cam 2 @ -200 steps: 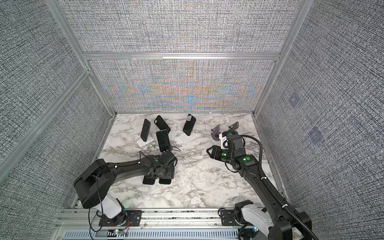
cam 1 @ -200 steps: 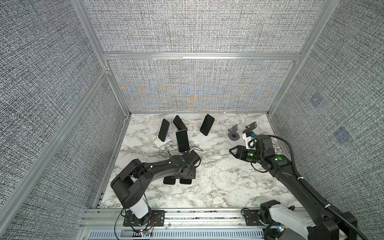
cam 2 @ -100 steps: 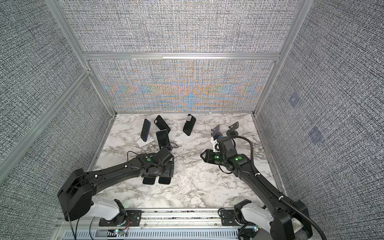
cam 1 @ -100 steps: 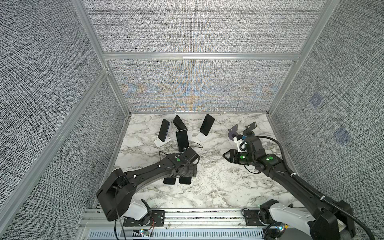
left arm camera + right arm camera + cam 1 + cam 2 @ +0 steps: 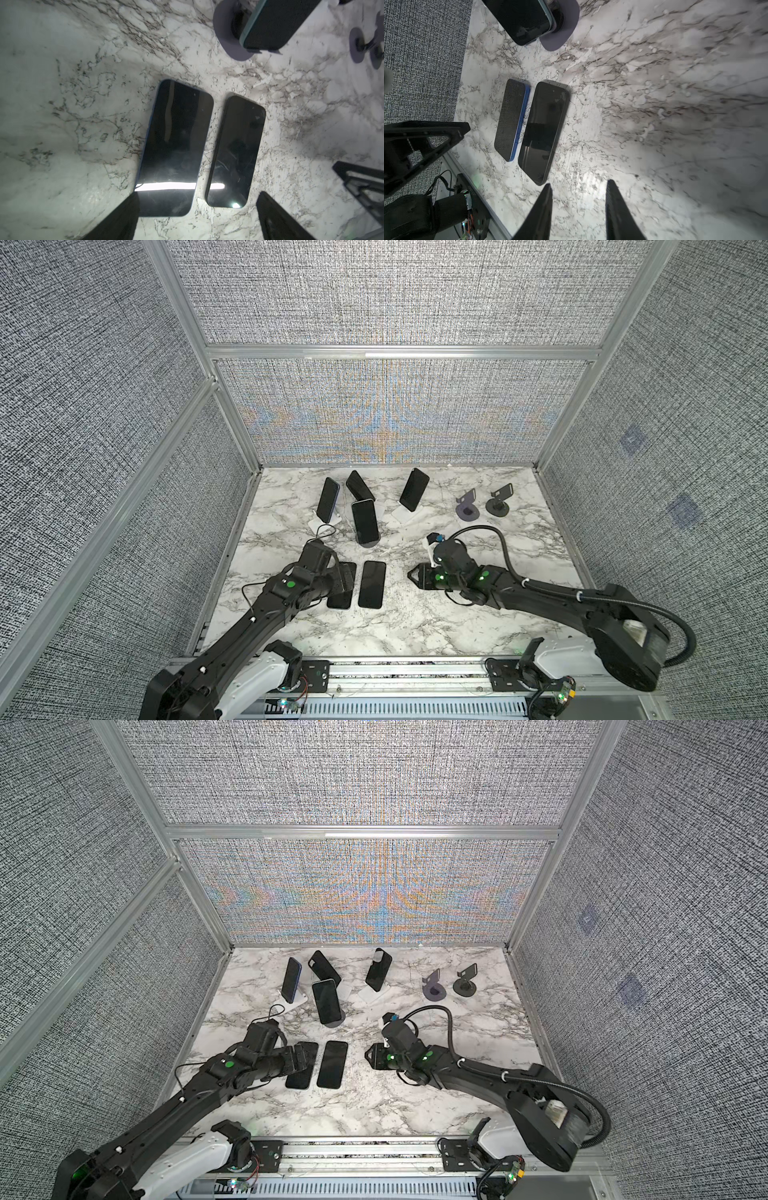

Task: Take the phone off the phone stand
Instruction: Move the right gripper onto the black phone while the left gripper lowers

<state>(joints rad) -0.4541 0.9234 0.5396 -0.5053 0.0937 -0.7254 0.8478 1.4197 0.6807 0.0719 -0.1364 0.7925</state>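
Several dark phones lean on stands at the back left in both top views. The nearest phone rests on a round purple phone stand. Two more phones lie flat side by side, the other being blue-edged. My left gripper hovers open over them, holding nothing. My right gripper points at the flat phones from the right, its jaws apart and empty.
An empty purple stand and an empty black stand sit at the back right. White stand bases hold phones at the back. Grey fabric walls enclose the marble table; a metal rail runs along the front.
My left gripper has drawn back toward the front left over the flat phones and opened wider. My right gripper has swung from near the empty stands toward the table's middle, jaws narrowing.
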